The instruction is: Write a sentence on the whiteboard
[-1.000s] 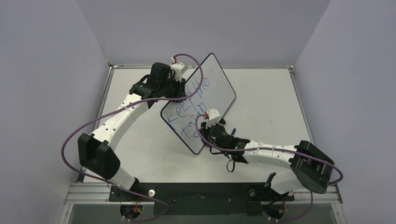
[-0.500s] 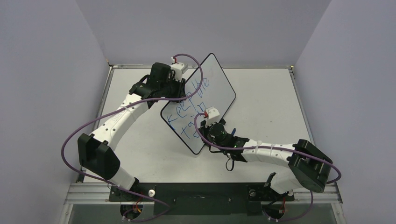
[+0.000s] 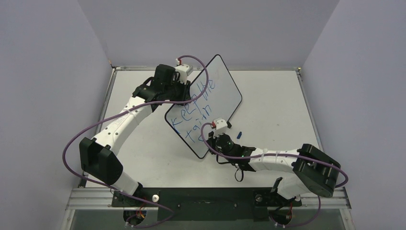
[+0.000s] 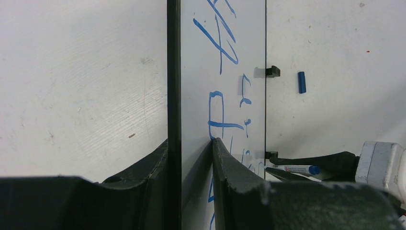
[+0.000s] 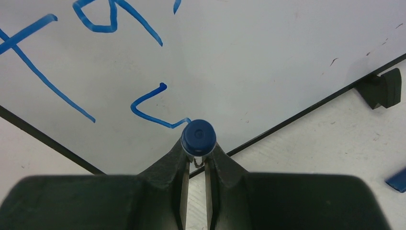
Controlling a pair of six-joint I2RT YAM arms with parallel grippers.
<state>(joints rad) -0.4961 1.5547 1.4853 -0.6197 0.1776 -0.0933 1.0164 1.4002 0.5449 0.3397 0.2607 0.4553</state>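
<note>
Whiteboard [image 3: 225, 88]: tilted, middle of table [image 3: 273, 100], far-left rim clamped between left gripper [image 4: 190, 143] fingers. Sentence [image 3: 194, 112]: slanted blue lines across board, lowest stroke ending at marker [image 5: 198, 136]. Right gripper [image 5: 197, 149] clenched on marker, by board's near edge. Blue cap [image 3: 240, 133] on table, right of board.

The whiteboard [image 3: 224, 94] rests tilted on the table [image 3: 273, 96], its left edge between the fingers of the left gripper [image 4: 190, 140]. The right gripper [image 5: 197, 154] holds the marker [image 5: 198, 135] against the board's near corner. The cap [image 3: 241, 133] lies on the table just right of that corner.
</note>
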